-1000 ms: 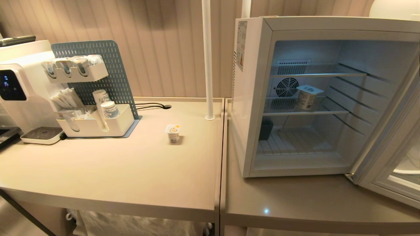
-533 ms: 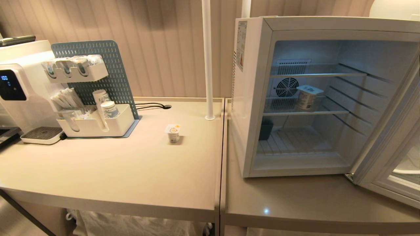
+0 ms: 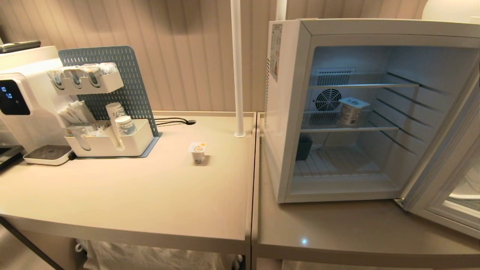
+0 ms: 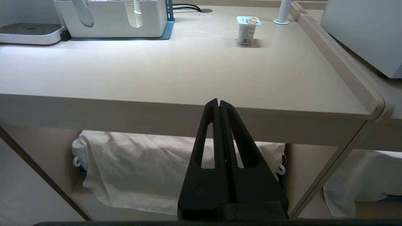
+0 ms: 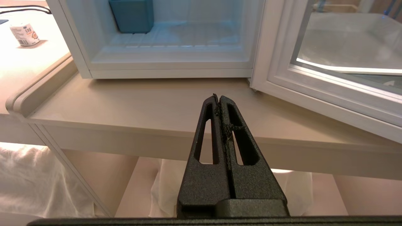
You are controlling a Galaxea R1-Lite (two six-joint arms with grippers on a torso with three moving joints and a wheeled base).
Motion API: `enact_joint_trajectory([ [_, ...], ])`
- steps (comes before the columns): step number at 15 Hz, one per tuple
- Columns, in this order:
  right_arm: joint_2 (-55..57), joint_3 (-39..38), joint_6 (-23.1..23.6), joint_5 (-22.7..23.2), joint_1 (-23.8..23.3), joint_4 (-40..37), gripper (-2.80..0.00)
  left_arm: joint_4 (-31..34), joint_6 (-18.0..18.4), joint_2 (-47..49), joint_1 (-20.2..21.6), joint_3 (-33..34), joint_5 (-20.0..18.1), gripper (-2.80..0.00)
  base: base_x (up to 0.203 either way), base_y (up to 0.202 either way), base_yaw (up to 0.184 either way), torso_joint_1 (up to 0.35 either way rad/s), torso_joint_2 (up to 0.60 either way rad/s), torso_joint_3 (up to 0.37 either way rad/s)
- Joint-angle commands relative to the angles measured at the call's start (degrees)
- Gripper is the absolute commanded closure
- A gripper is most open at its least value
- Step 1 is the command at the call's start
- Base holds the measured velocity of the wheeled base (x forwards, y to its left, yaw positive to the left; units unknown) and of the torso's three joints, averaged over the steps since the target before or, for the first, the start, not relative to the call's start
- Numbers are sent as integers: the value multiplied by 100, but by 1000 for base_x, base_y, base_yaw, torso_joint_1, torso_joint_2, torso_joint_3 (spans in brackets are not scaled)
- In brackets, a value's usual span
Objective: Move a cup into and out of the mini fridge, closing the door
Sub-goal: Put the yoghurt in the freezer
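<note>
The white mini fridge [image 3: 288,112] stands on the right table with its door [image 3: 446,180] swung wide open to the right. One sealed cup [image 3: 349,111] sits on the middle glass shelf inside. Another small sealed cup [image 3: 197,152] stands on the left table [image 4: 247,29], also seen at the edge of the right wrist view [image 5: 25,34]. Neither arm appears in the head view. My left gripper [image 4: 219,102] is shut and empty, low in front of the left table's edge. My right gripper [image 5: 219,98] is shut and empty, low before the fridge table, short of the open door [image 5: 329,91].
A white drinks machine [image 3: 22,101] and a blue pegboard organiser [image 3: 108,112] with paper cups and sachets stand at the back left. A white pole [image 3: 237,67] rises beside the fridge. A dark bin [image 3: 303,147] sits in the fridge bottom. White cloth [image 4: 150,169] hangs under the tables.
Nothing in the head view has moved; only the figures on the drinks machine's display differ.
</note>
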State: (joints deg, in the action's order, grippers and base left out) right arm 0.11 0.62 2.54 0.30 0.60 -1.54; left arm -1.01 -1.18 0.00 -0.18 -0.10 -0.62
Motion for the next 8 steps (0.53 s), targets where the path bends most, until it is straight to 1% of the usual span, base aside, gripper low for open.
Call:
enact_joint_trajectory([
  [1, 15, -1, -17, -4, 2, -4, 0, -1, -5, 4, 1, 1, 1, 0, 0, 0, 0, 0, 0, 0],
  [2, 15, -1, -26, -4, 2, -4, 0, 4, -5, 9, 1, 1, 1, 0, 0, 0, 0, 0, 0, 0],
  [4, 15, -1, -34, -4, 2, -4, 0, 4, -5, 9, 1, 1, 1, 0, 4, 69, -10, 5, 3, 4],
  [5, 15, -1, -34, -4, 2, -4, 0, 5, -5, 9, 1, 1, 1, 0, 1, 145, -2, 1, 1, 12],
  [8, 15, -1, -34, -4, 2, -4, 0, -4, -5, 9, 1, 1, 1, 0, 0, 191, 1, 4, 0, 5],
])
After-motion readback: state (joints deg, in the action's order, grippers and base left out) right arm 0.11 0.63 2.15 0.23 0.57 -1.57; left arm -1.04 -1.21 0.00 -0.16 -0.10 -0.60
